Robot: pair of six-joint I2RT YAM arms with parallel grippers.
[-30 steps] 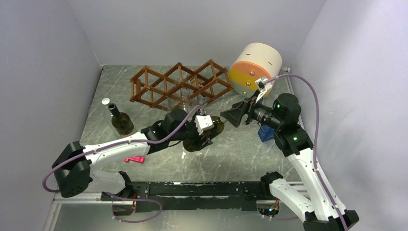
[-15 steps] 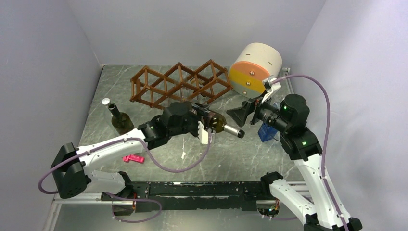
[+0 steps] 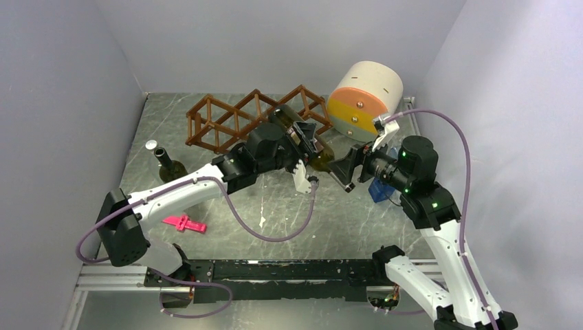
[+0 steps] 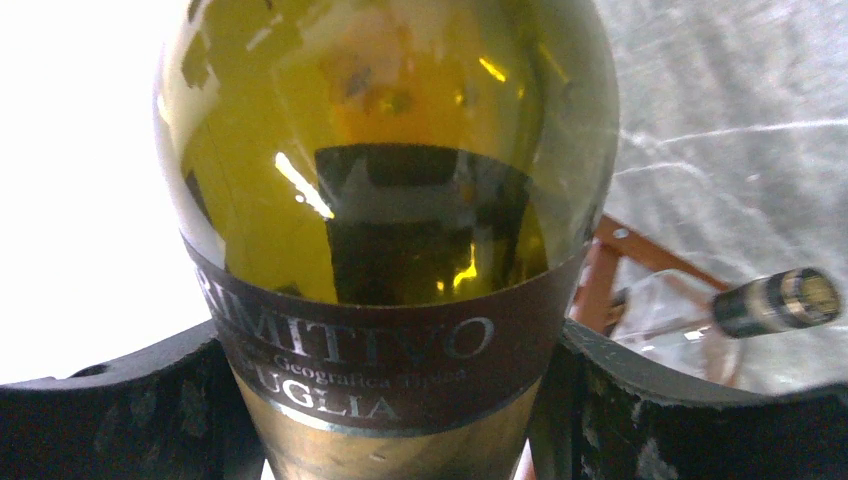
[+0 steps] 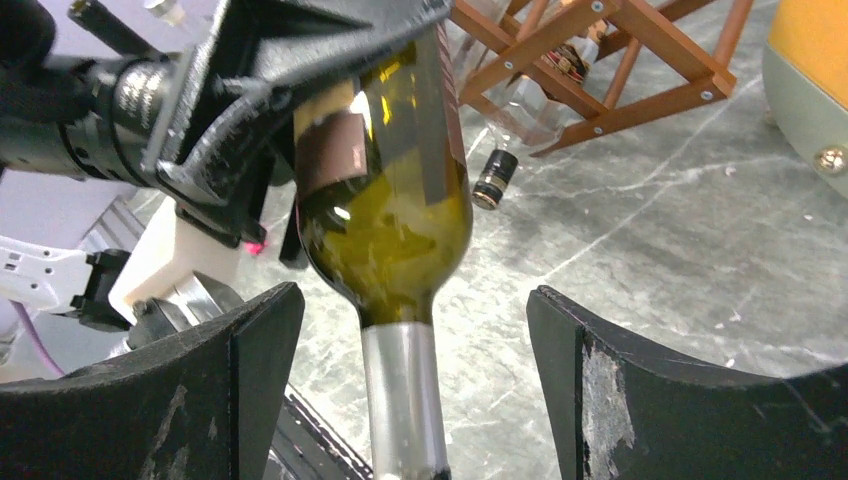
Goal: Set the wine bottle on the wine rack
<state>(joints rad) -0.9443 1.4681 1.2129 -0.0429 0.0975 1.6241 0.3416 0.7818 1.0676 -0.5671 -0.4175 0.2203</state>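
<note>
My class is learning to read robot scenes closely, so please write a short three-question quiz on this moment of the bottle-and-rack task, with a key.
1. Which gripper holds the wine bottle, and by which part?
2. True or false: the right gripper is shut on the bottle's neck.
3. The other dark bottle, left of the wine rack: A stands upright on the table; B lies in the rack; C hangs from the right gripper.
Key: 1. The left gripper, by the labelled body. 2. False: it stands open astride the neck. 3. A.
</note>
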